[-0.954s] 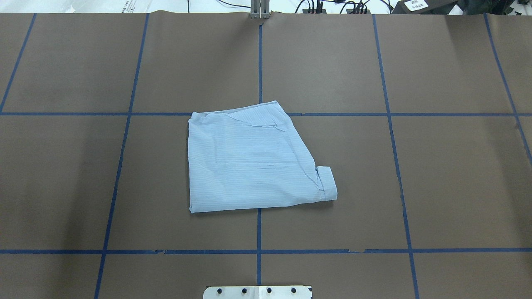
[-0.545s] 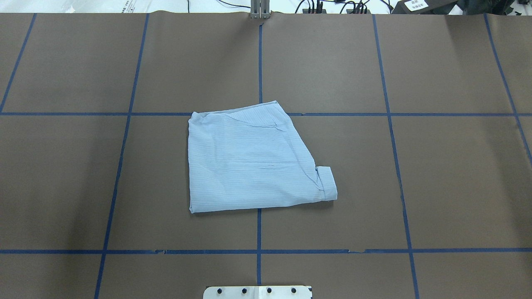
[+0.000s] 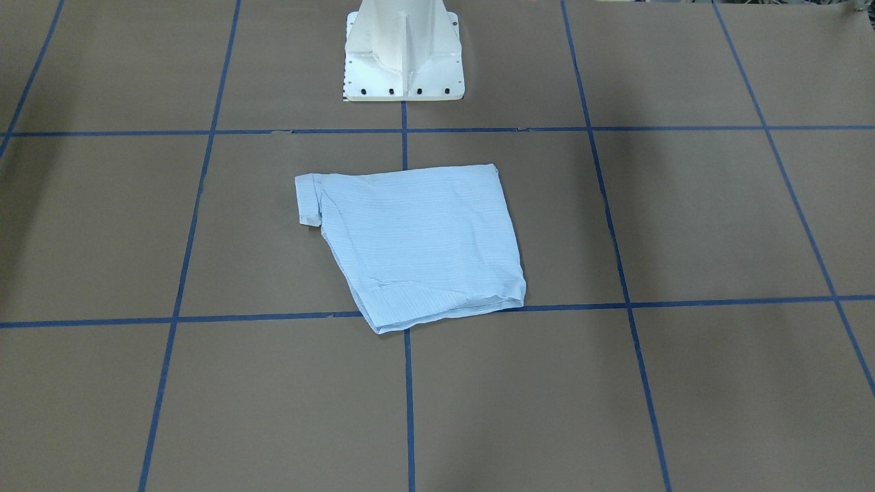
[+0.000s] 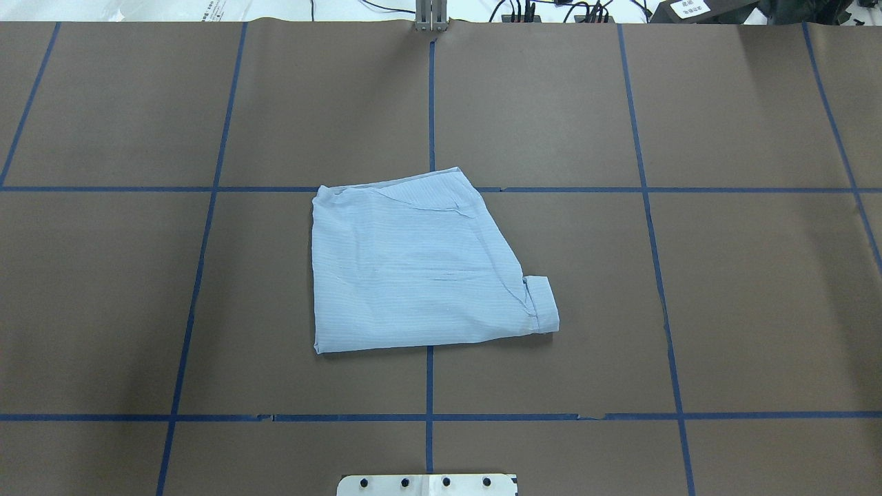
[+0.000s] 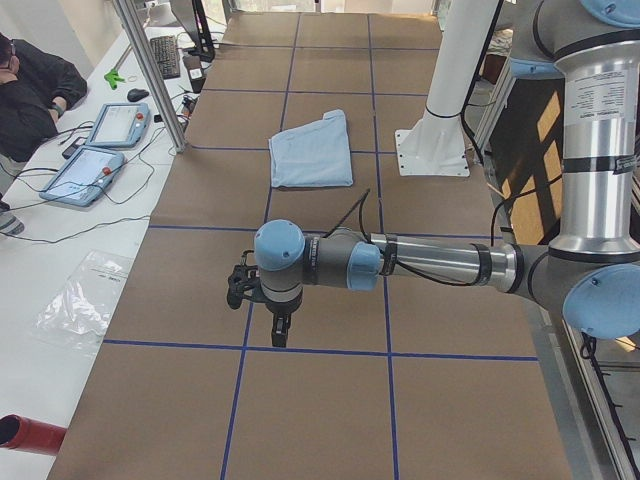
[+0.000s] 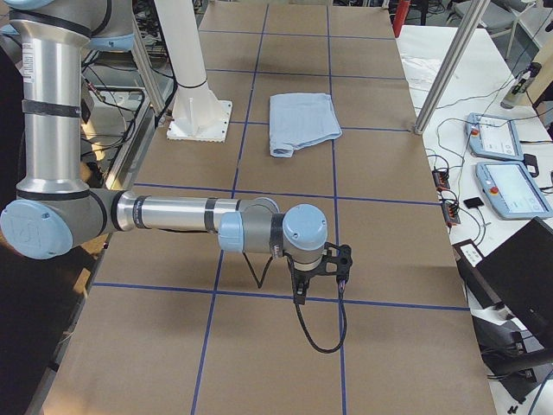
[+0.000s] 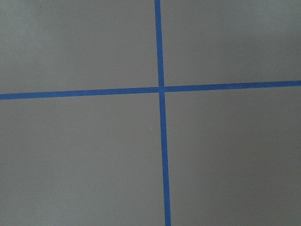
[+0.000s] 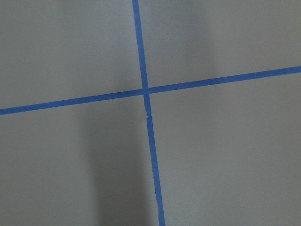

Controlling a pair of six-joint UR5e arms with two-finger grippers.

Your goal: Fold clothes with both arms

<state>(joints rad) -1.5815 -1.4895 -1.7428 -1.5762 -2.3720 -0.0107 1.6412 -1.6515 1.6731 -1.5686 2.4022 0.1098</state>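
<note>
The clothes, one light blue striped shirt [image 4: 413,269], lie folded into a flat packet at the table's middle, with a cuff sticking out at one corner; the shirt also shows in the front-facing view [image 3: 424,239] and, small, in both side views [image 5: 312,150] [image 6: 302,121]. Both arms are far from it at the table's two ends. The left gripper [image 5: 280,328] points down over a tape crossing, as does the right gripper [image 6: 300,290]. I cannot tell whether either is open or shut. Both wrist views hold only brown table and blue tape.
The white pedestal base [image 3: 403,61] stands just behind the shirt. Blue tape lines [image 4: 428,386] grid the brown table. Two tablets [image 5: 100,150] and cables lie on a side bench, where a person [image 5: 30,90] sits. A metal post [image 6: 449,60] rises at the table's far edge.
</note>
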